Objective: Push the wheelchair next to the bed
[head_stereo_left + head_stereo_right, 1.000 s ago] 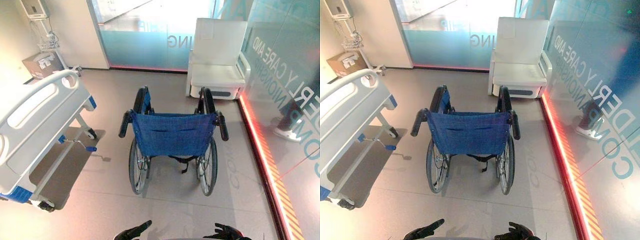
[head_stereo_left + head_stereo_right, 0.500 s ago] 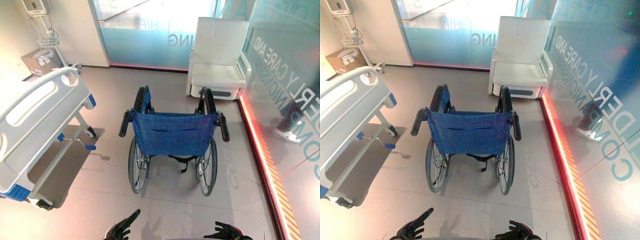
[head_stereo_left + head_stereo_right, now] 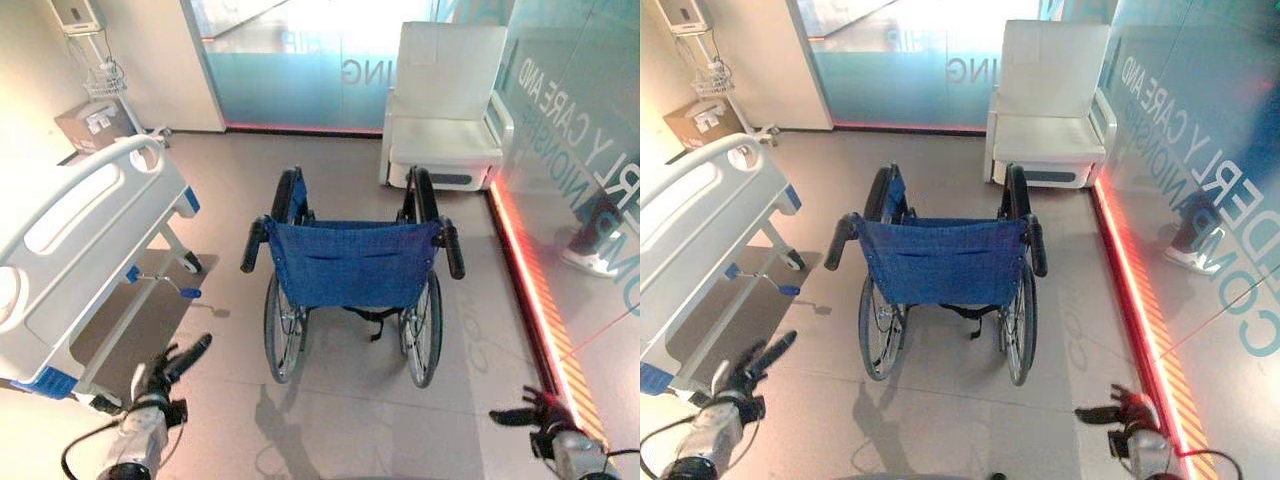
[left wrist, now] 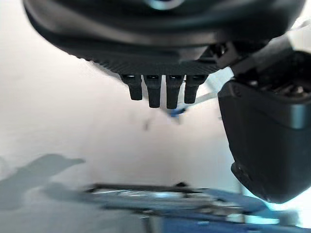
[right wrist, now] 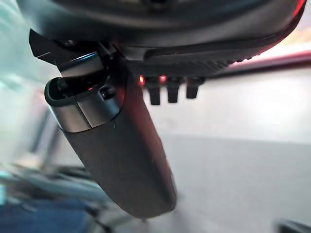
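Wheelchair (image 3: pixel 352 275) sits mid-floor, back toward us, bed (image 3: pixel 75 250) at 9 o'clock, well apart. Left hand (image 3: pixel 170 365) and right hand (image 3: pixel 530 412) are low, fingers spread, holding nothing. We should reach both push handles (image 3: pixel 254 244) evenly, then steer left. Left wrist view shows fingers (image 4: pixel 154 92) straight; eye views give layout.

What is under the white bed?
Under the bed I see grey floor in shadow, the bed's metal frame, a small wheel and a blue crank handle. The white end board hides the rest.
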Robot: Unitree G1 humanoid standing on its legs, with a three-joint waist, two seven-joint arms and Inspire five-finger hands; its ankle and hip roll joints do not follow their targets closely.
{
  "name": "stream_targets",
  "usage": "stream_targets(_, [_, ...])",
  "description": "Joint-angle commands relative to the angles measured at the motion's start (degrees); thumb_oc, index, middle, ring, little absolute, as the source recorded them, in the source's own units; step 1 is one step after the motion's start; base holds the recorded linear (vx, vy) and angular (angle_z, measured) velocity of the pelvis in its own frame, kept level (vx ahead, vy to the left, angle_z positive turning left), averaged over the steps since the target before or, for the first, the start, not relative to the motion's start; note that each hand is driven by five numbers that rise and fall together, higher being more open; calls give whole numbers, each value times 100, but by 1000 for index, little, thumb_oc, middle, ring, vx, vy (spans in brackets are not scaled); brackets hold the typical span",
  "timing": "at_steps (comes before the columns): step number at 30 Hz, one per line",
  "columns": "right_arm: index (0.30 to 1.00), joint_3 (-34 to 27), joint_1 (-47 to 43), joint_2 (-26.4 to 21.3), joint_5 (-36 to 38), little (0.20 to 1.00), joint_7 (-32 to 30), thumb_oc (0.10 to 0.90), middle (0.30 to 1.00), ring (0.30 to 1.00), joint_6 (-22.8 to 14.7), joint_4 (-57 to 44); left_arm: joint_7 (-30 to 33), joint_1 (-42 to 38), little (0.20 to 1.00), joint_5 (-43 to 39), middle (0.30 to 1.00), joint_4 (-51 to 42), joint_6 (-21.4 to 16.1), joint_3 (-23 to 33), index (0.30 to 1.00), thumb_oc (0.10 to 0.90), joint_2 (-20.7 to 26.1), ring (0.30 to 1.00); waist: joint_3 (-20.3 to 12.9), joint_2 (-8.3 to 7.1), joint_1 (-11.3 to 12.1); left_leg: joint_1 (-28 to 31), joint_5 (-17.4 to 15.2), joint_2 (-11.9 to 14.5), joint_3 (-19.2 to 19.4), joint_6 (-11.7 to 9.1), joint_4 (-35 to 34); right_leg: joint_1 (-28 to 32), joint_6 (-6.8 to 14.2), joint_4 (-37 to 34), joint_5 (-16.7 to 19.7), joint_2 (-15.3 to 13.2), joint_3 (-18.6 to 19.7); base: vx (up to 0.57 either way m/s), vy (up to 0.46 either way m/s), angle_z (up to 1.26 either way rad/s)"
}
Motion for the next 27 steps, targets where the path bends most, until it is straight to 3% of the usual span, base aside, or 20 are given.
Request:
stream_targets(1, [900, -31, -627, -396, 280, 900, -437, 800, 900, 900, -59, -470, 100, -902, 900, -190, 900, -536, -382, 288, 900, 800, 599, 900, -105, -127, 30, -103, -178, -328, 53, -13, 58, 26, 27, 140, 105, 0, -58, 38, 5, 2])
stream_targets(9, [900, -33, -1094, -750, 608, 900, -568, 800, 900, 900, -90, -1870, -71, -1665, 900, -812, 900, -1198, -349, 283, 900, 800, 1038, 900, -113, -98, -40, -33, -242, -327, 91, -10, 58, 93, 32, 156, 40, -14, -11, 12, 2, 0])
stream_targets(15, [900, 85, -1525, -928, 269, 900, -671, 800, 900, 900, -201, -2534, -496, -2088, 900, -1358, 900, -1280, -378, 138, 900, 800, 1149, 900, -140, -77, -102, 10, -276, -339, 137, -2, 58, 127, 55, 140, 23, -20, 44, 0, 0, 0])
stream_targets(19, [900, 288, -1904, -1065, 0, 900, -793, 800, 900, 900, -76, -2801, -674, -2448, 900, -1545, 900, -1316, -327, -121, 900, 800, 1178, 900, -142, -72, -144, 22, -282, -342, 167, 4, 58, 125, 71, 144, 29, -29, 76, 2, 4, -1])
stream_targets(27, [900, 709, -2480, -1202, -78, 900, -779, 800, 900, 900, 135, -2933, -997, -3140, 900, -1458, 900, -1012, 394, -759, 900, 800, 1150, 900, -153, -99, -207, 13, -288, -349, 229, 14, 58, 110, 114, 123, 58, -35, 134, 0, 0, 0])
